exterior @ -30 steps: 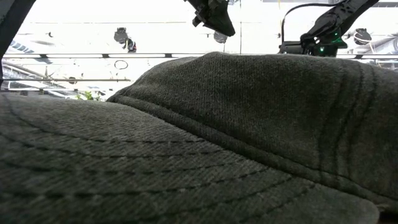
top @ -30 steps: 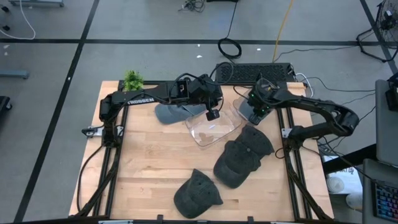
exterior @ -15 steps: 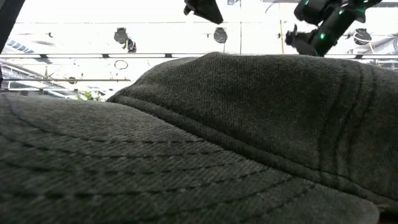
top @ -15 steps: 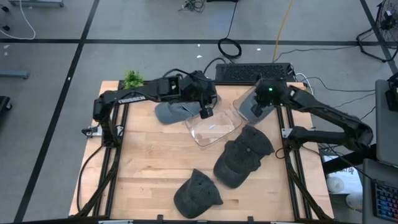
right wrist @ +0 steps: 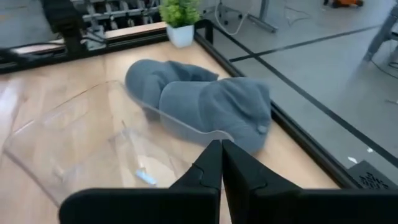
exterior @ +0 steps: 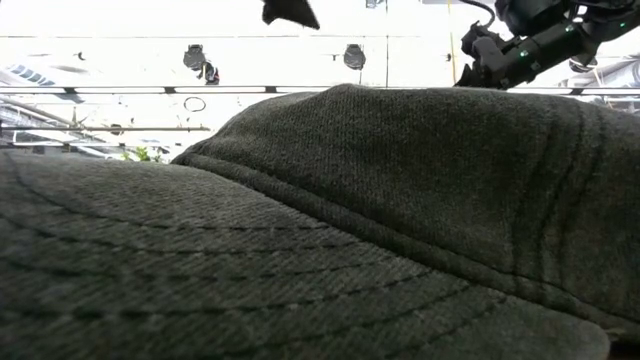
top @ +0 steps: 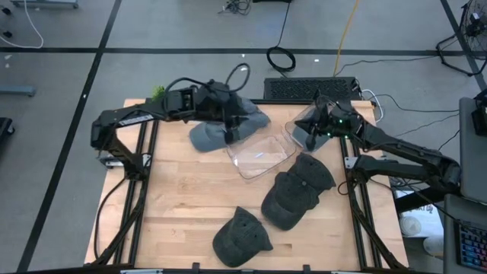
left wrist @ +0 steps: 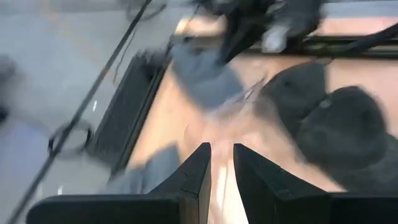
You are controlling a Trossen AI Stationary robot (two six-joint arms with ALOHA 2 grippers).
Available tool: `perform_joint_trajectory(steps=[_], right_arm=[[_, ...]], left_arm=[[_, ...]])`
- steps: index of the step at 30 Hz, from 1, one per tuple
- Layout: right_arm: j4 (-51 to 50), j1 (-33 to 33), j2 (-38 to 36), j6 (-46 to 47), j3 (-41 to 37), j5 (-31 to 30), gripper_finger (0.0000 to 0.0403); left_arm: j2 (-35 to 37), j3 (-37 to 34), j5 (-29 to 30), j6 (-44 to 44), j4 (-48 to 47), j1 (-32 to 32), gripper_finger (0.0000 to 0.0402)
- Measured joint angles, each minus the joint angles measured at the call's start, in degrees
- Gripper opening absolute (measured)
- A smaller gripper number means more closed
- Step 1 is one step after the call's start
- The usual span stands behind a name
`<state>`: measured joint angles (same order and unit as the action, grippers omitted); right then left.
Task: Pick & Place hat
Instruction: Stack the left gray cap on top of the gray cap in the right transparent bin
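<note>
Two grey-blue hats (right wrist: 211, 106) lie at the table's far side, beside a clear plastic bin (top: 261, 157). One of them rests against the bin's rim. Another grey-blue hat (top: 300, 135) lies by the far right. Three dark hats (top: 288, 199) lie nearer; one fills the low view (exterior: 350, 220). My left gripper (top: 229, 134) hovers over the far grey-blue hats, its fingers (left wrist: 222, 168) a little apart and empty. My right gripper (top: 313, 135) is shut and empty (right wrist: 221, 162) above the far-right hat.
A small potted plant (right wrist: 180, 18) stands at the table's far left corner. A black perforated box lies just beyond the far edge. Black frame rails run along the table's left and right sides. Bare wood shows at the near left (top: 179, 213).
My left gripper has drawn back from over the clear bin toward the table's left and risen, and now stands over the far grey-blue hats. My right arm has risen and swung while its gripper stays near the far-right hat. No hat has moved.
</note>
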<state>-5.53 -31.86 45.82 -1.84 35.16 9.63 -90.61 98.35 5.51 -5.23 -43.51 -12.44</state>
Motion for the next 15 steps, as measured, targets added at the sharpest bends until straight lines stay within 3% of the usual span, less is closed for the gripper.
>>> perform_joint_trajectory(steps=[5, 12, 15], right_arm=[[1.97, 2.66, -0.95, 0.41, -0.02, 4.08, 0.0], [5.61, 5.34, -0.91, 0.98, -1.07, 4.11, 0.0028], [8.94, 5.75, -0.85, 1.29, -3.29, 4.1, 0.0045]], left_arm=[[3.72, -8.69, 0.35, 9.08, -10.94, -4.79, 0.0079], [4.56, -16.53, 7.01, 19.49, -23.32, -7.46, 0.0079], [4.55, -22.32, 6.53, 26.05, -25.48, -8.91, 0.0081]])
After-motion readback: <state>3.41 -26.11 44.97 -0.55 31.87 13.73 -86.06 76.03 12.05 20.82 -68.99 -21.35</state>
